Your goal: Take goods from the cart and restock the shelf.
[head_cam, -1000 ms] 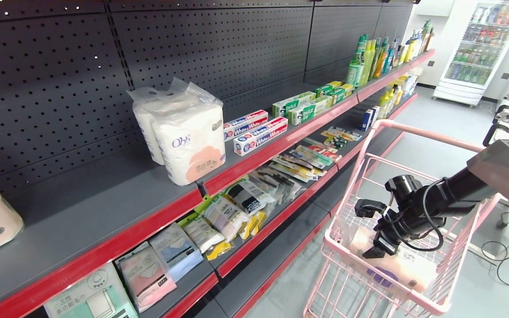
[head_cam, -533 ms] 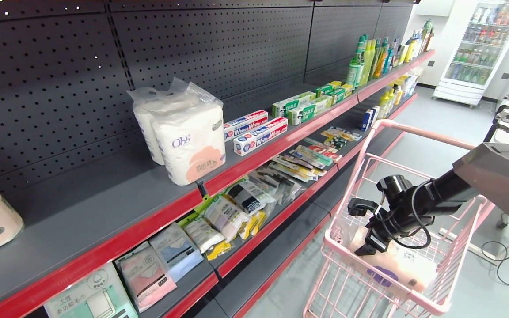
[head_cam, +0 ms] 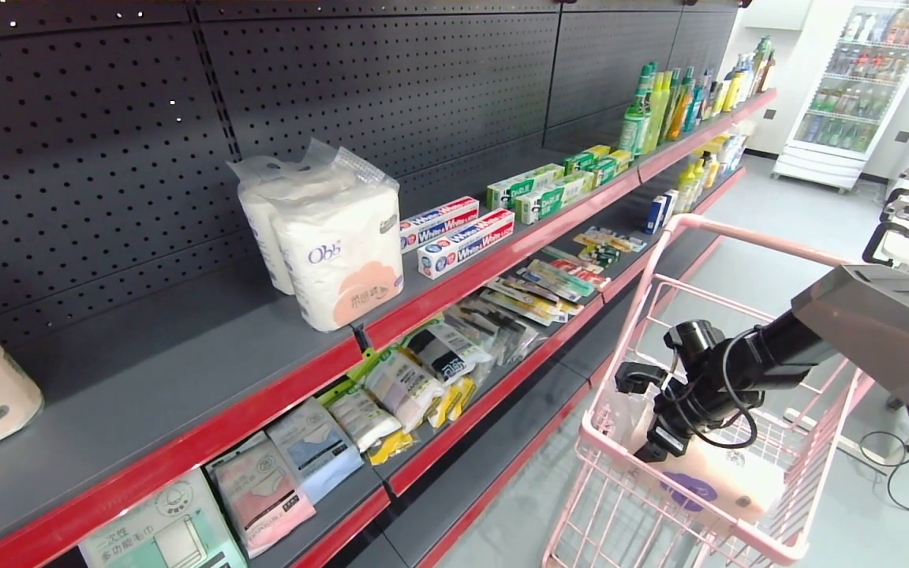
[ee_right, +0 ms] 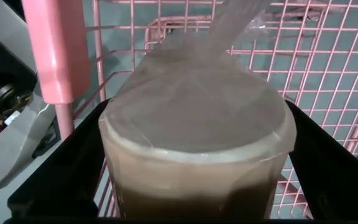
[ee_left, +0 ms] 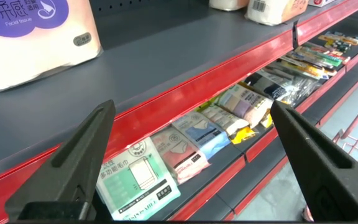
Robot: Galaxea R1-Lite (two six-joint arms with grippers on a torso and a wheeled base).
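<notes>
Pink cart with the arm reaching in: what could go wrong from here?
1. The right tool sits around a bulky tissue pack in smooth plastic wrap, so the pack might slip when lifted.
2. The pink cart has high wire walls close by. The pack or arm could catch on them and nudge the cart.
3. The loose flap of wrap could snag on the mesh.

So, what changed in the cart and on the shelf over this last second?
The right arm swung toward the robot's left and slightly down, carrying the right gripper further over the tissue pack in the pink cart. The pack shows no lift. The cart and the goods on the shelf stayed put.
</notes>
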